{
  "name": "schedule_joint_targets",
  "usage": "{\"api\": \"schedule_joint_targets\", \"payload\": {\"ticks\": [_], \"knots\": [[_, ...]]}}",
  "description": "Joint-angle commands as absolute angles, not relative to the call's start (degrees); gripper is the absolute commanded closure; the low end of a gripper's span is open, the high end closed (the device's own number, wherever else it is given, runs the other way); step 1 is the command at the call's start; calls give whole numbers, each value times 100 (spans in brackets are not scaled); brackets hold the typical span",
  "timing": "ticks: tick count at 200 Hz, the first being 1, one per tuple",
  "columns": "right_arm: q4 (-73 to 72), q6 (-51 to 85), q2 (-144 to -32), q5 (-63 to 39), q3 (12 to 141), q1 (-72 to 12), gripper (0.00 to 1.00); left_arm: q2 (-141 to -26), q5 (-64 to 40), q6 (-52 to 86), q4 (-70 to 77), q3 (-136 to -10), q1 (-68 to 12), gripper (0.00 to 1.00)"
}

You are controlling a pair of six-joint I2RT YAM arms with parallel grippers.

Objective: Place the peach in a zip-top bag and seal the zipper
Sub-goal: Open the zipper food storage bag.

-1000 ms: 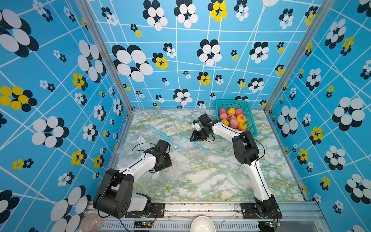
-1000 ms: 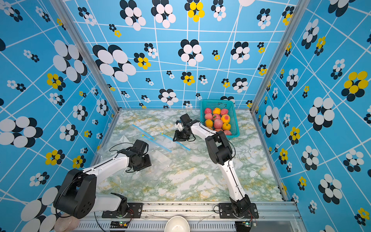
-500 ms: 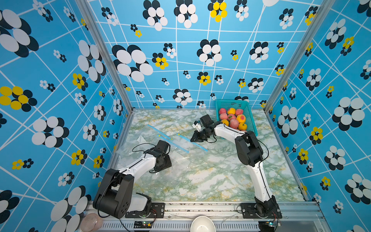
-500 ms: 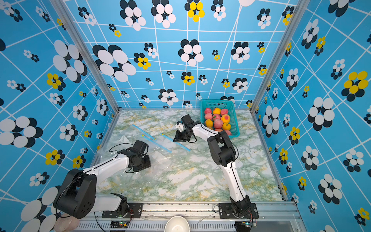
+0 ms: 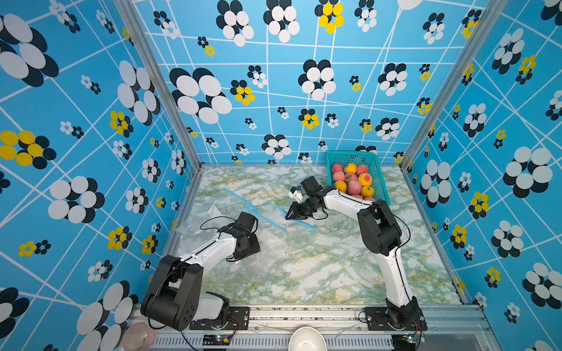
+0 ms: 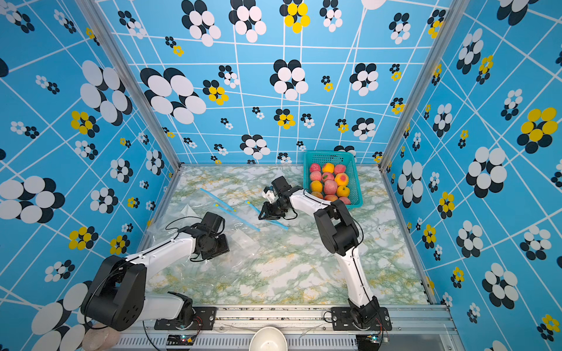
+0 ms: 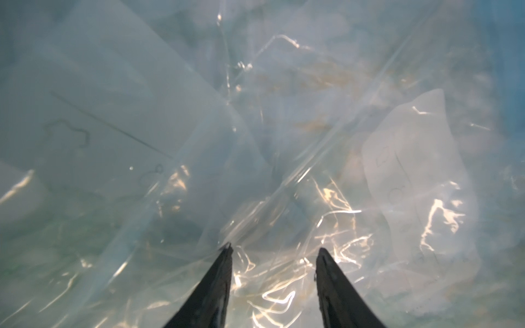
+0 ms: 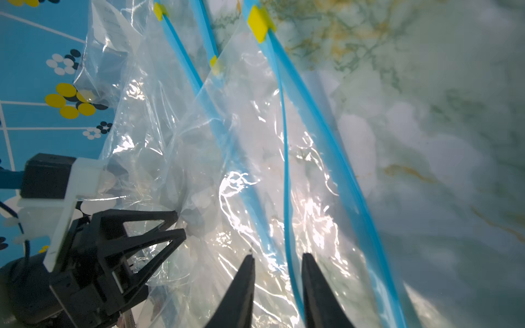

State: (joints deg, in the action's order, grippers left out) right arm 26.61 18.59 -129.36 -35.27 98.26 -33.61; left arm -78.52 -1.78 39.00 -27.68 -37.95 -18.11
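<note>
Early stage: peaches (image 5: 354, 186) unbagged in basket (image 5: 380, 182), upper right.
Right tool (image 8: 278, 255), parted, straddles the zipper (image 8: 285, 159); left tool (image 7: 275, 247) parted too.

Right gripper (image 8: 278, 257) parted, blue zipper strip (image 8: 285, 170) between — clear bag (image 8: 255, 136) beneath

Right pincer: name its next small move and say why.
Probably close the right pincer on the thin blue zipper lip running between its fingertips, so it can pull open the mouth of the bag. The jaws stand apart astride that lip, the left pincer touches the film nearby, and the peaches lie in the basket.
</note>
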Motion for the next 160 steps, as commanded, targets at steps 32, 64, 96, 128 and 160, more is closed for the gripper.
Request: {"api": "schedule_joint_targets", "payload": {"ticks": [32, 64, 96, 128, 160], "knots": [[3066, 1245, -12649, -2531, 9651, -3494, 61, -7909, -279, 3812, -2738, -3820, -1775, 49], [3085, 1038, -12590, -2329, 9635, -3490, 78, -7857, -272, 3762, -2789, -3879, -1774, 49], [2717, 1302, -11926, -2640, 9228, -3492, 95, -7726, -450, 3725, -2889, -4075, -1770, 47], [1850, 2345, -10812, -2844, 8278, -3135, 100, -7318, -461, 3586, -3452, -4883, -1860, 39], [1358, 3141, -9916, -2617, 7541, -2732, 100, -7056, -313, 3349, -4015, -5875, -2036, 32]]}}
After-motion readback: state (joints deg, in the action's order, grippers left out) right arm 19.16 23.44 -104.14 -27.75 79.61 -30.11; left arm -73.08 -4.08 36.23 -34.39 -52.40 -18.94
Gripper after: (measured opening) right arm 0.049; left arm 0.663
